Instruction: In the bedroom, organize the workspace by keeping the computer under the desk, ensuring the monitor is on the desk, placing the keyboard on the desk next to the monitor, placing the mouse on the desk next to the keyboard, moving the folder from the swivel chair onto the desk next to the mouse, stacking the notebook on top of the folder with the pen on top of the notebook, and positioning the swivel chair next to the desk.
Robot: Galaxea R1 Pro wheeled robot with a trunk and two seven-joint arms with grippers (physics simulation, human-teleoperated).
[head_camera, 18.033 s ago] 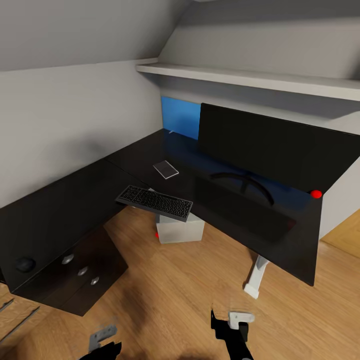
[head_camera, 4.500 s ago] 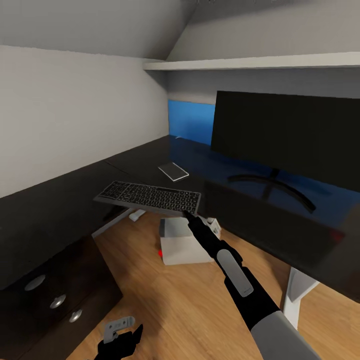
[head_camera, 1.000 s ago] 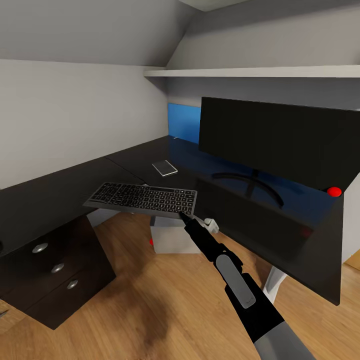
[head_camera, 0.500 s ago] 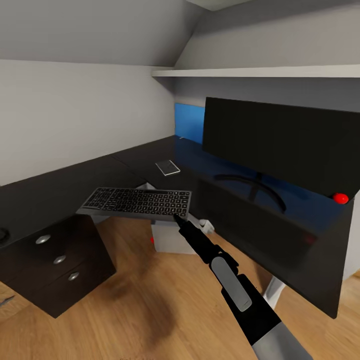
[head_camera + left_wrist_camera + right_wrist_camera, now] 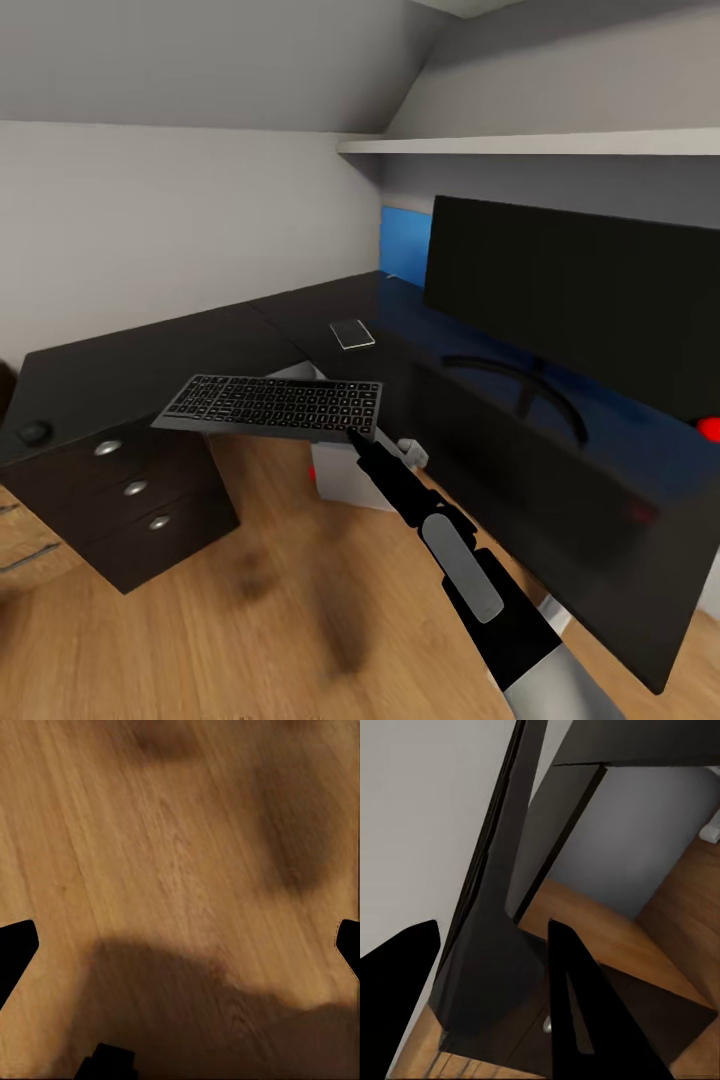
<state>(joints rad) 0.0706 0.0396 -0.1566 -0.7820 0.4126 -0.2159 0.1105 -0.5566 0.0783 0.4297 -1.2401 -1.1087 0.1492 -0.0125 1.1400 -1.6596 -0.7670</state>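
Black L-shaped counter [image 5: 130, 355] carries the monitor [image 5: 570, 300]; right gripper [image 5: 357, 436] jaws clamp the keyboard's [image 5: 270, 405] corner, holding it above the wood floor [image 5: 250, 620]. Left gripper [image 5: 180, 945] jaws spread wide.

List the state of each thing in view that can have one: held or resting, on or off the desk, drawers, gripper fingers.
Flat black keyboard with grey keys: held in the air by one corner, off the desk.
Right gripper: fingers shut on the keyboard.
Left gripper: fingers open, over bare floor.
Wide black monitor: upright on the L-shaped black desk.
Light grey computer tower: on the floor under the desk.
Black three-drawer unit: drawers closed.
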